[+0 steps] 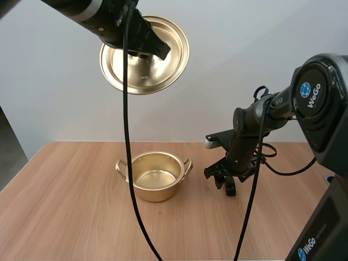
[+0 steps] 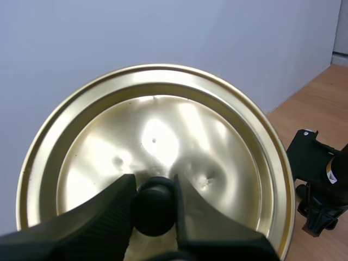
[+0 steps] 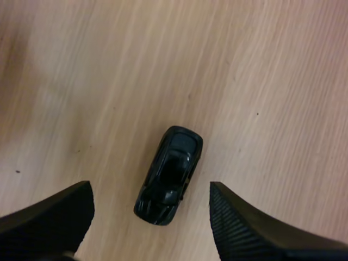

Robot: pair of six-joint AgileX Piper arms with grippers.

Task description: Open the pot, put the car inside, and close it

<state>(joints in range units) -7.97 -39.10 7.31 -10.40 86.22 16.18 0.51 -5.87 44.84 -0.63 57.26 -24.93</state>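
Light wooden table underneath everything, grain running away from the arms' bases. Standing on it near the middle, a round gold-coloured metal pot with two small side handles, upright and uncovered, shiny inner floor in plain sight.

High above the pot and well clear of the table, a round gold-coloured metal lid, tilted so that its top face turns towards the left arm. Slightly dented around the centre, as seen from the left wrist. Pinched at its small round black knob by the left gripper, the two black fingers pressed against the knob from either side with their ribbed faces on it.

To the right of the pot and apart from it, the right gripper, pointed down and hanging low over the table. Spread wide in the right wrist view, fingers well apart, gripping nothing.

Between those fingers, on the bare wood, a small glossy black toy car, on its wheels with roof up, touching neither finger, set roughly along the grain. Outside the pot, on the table to its right.
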